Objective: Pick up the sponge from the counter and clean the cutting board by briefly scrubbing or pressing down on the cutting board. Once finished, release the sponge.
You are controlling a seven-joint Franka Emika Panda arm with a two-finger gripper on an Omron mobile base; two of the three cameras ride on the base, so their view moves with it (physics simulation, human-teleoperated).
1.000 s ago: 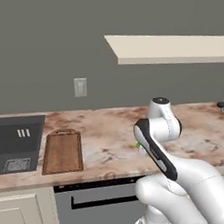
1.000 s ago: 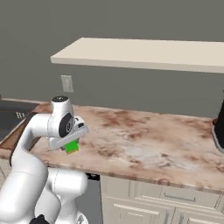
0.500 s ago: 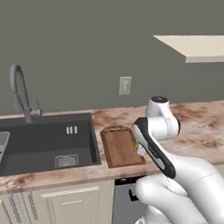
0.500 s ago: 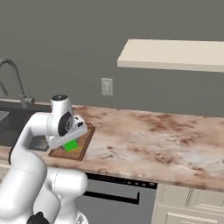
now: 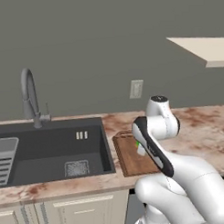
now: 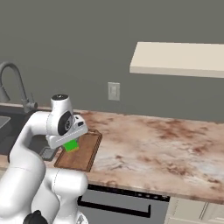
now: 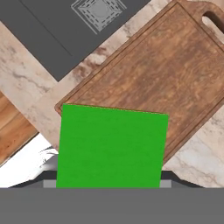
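A: Sink (image 5: 53,148) at left, board (image 5: 135,156) beside it on the counter (image 6: 166,144). Where's the sponge (image 7: 111,146)?

B: Clamped in the gripper (image 6: 70,142), hanging above the board's near end, not touching.

A: Best approach?

B: I'd say centre it over the wood, lower straight down, press flat. Avoid drifting toward the sink edge. Let go only after contact.

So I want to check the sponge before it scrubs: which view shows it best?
The hand view: the sponge is large there, above the cutting board. The right base view shows a small green block; the left, a sliver.
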